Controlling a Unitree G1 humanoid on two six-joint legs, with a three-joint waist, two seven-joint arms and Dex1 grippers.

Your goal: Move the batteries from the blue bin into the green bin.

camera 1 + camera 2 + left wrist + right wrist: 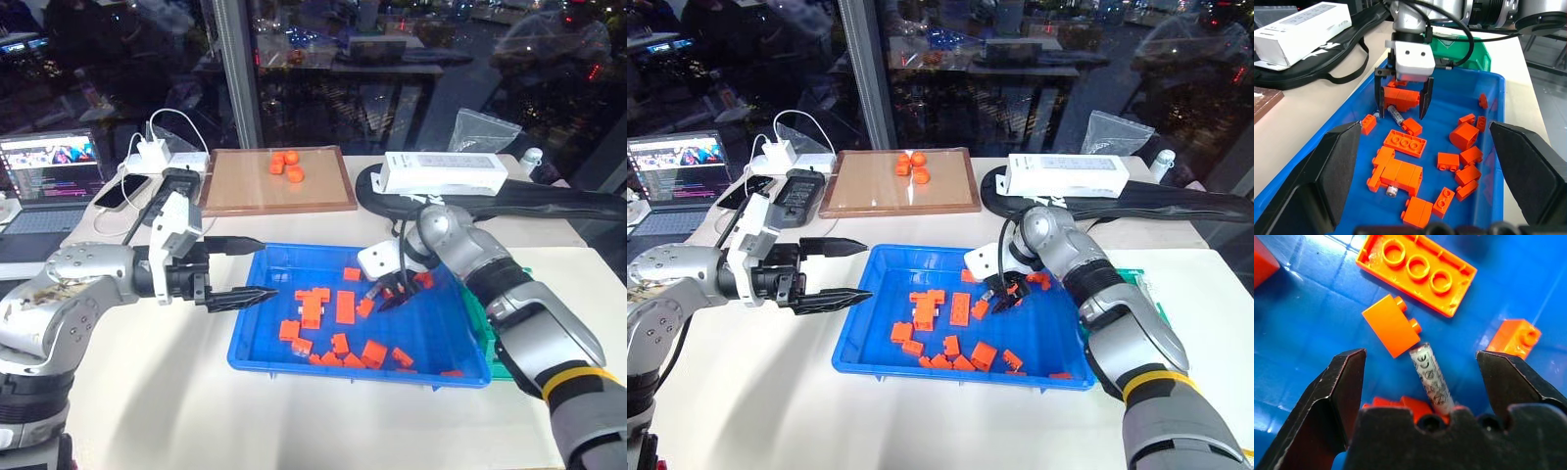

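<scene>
Silvery, slim and smooth, 1 battery (1431,378) lies in the glossy blue bin (257,333), frame centre, between the right end effector (1402,103)'s spread fingers. Close squarely across its round sides, clear of the blocky studded bricks (1391,324). The left end effector (245,267) hangs spread at the bin's left. The green bin (1469,50) sits beyond.

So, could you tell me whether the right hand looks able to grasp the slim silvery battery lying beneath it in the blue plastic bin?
Probably yes: the right hand hangs open astride the slim silvery battery, though orange plastic bricks crowd it.
</scene>
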